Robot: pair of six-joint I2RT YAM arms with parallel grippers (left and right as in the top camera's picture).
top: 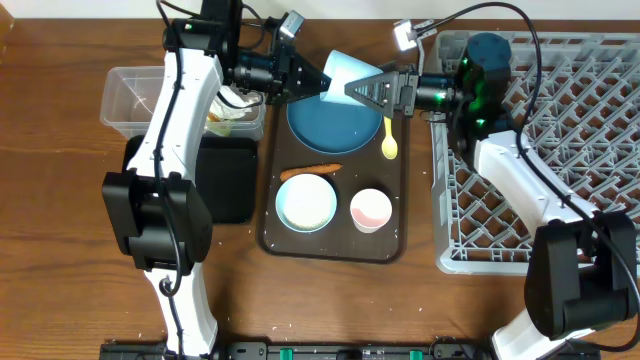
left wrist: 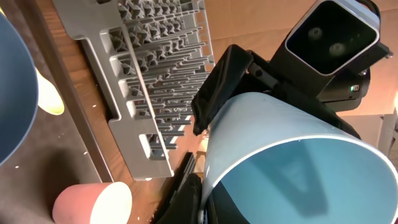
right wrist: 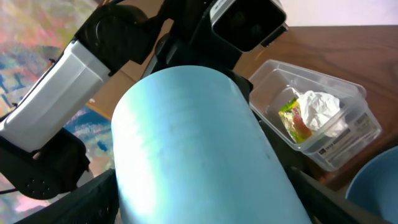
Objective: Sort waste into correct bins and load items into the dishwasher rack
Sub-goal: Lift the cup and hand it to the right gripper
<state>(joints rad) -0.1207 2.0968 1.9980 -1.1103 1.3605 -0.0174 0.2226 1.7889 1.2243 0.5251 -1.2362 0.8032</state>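
The light blue cup (top: 350,68) is held in the air at the middle of the desk's far edge, lying on its side above the far rim of the dark blue plate (top: 335,130). The right hand (top: 362,90) reaches in from the right edge and is closed on it. In the left wrist view its black fingers (left wrist: 221,81) press on opposite sides of the cup's wall. In the right wrist view the cup's pale outer wall fills the space between them.

The left hand (top: 305,75) comes from the left edge and meets the cup's other end, with the cup's open mouth turned toward its camera. Its jaws grip the rim.

Below, the dark brown serving tray (top: 335,248) carries the plate, the yellow spoon (top: 389,140) at the plate's right, and the orange carrot-like stick (top: 310,172) just nearer. The pale bowl (top: 306,203) and pink cup (top: 371,210) stand side by side at its near end.

The clear tub (right wrist: 348,124) sits toward the far left corner, with crumpled white paper (right wrist: 320,109) and green-orange wrapper scraps inside. The black tray (top: 232,185) lies nearer, beside the serving tray. The grey dishwasher rack (top: 570,140) fills the right edge.
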